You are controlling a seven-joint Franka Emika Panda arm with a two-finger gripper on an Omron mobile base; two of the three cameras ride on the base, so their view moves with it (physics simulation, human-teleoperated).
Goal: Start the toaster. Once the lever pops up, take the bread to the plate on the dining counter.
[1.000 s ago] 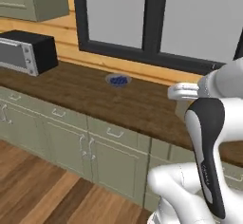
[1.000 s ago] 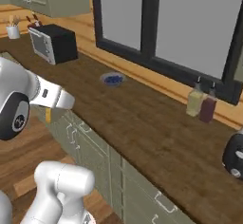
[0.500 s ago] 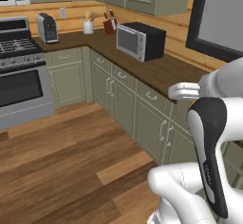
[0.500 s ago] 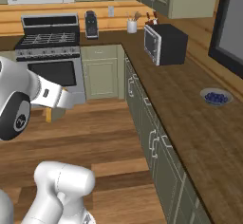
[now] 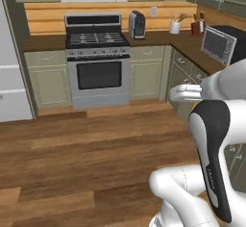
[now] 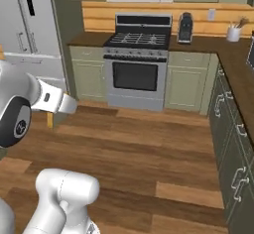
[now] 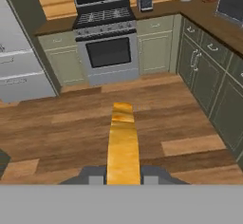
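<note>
One slice only, and no plate or dining counter ahead. Left base view: faced stove (image 5: 97, 60) across bare wood floor (image 5: 86, 154). Right base view: saw tan sliver, probably the bread (image 6: 49, 119), under the forearm. Hand view: found gripper (image 7: 123, 179) pinching the bread on edge. Judged risks: slip during base turning, crumbling from squeeze, plate missed.

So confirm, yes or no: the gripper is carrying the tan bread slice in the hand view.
Yes, the tan bread slice stands edge-on between the gripper fingers, above the wooden floor.
</note>
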